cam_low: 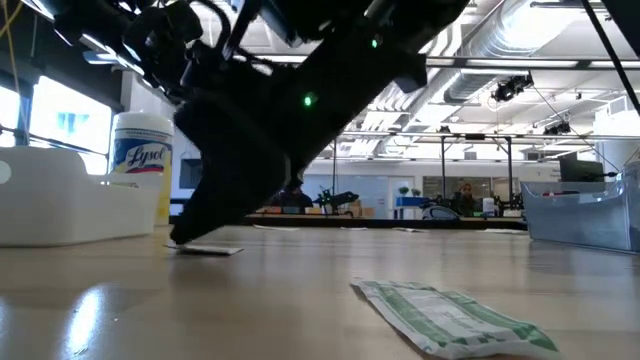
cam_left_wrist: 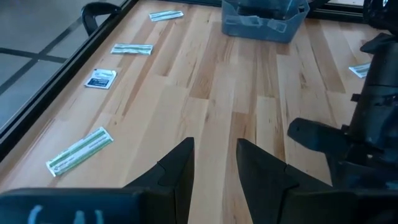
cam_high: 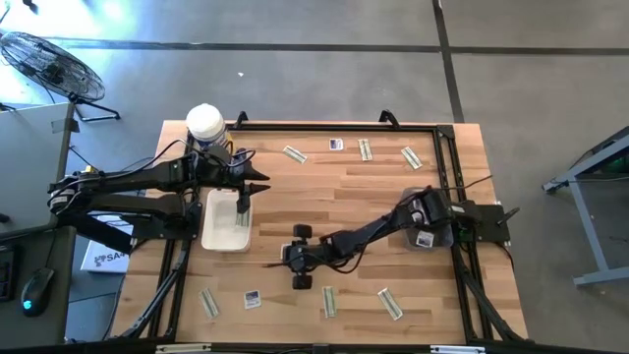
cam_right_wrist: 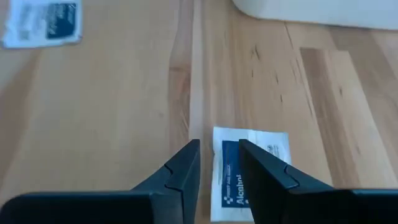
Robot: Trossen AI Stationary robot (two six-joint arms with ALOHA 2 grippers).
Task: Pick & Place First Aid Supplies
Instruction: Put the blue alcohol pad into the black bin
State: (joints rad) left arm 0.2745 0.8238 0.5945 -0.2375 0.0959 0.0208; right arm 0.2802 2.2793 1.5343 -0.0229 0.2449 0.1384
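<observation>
Two dark fingers of the right gripper (cam_right_wrist: 217, 171) stand slightly parted, low over the wooden table (cam_high: 364, 202), and a white alcohol-wipe packet (cam_right_wrist: 249, 168) with dark blue print lies flat on the boards directly beneath them; one finger crosses the packet's printed face while the other sits just beside its edge. Whether the fingertips touch the packet cannot be told, and nothing is lifted. In the overhead view that gripper (cam_high: 280, 261) is near the table's middle, just off the corner of a white tray (cam_high: 225, 221). A second white packet (cam_right_wrist: 42, 23) lies farther off on the bare wood. The left gripper (cam_high: 243, 200) hangs over the white tray, its fingers (cam_left_wrist: 177, 168) narrowly apart and empty. Beyond, greenish-tan wrapped strips (cam_high: 329, 301) lie scattered along the near and far edges of the table, a grey bin (cam_high: 425, 224) sits by the right arm's base, and a white-lidded yellow canister (cam_high: 205, 124) stands at the back corner.
</observation>
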